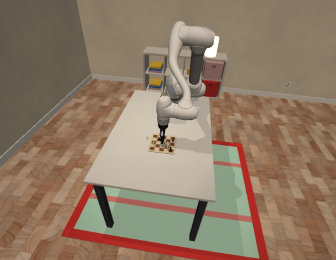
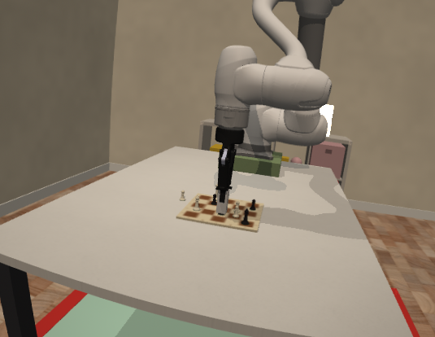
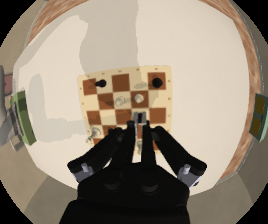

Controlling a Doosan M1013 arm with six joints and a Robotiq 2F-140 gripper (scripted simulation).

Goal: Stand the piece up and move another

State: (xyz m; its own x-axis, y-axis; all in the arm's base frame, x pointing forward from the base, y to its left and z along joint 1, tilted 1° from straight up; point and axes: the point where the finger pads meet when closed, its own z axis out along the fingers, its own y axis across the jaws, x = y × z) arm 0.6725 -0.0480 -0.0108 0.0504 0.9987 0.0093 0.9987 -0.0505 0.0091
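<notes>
step: C3-to-C4 move, judged | end effector pinched narrow on a black piece, low over the board; removed white pawn upright on bench, left of it | next: seat base inside square; release

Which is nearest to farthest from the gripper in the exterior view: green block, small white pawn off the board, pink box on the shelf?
From the gripper, shut on a black chess piece:
1. Small white pawn, on the table, left of the board.
2. Green block, behind the board.
3. Pink box, far back on the shelf.
</notes>
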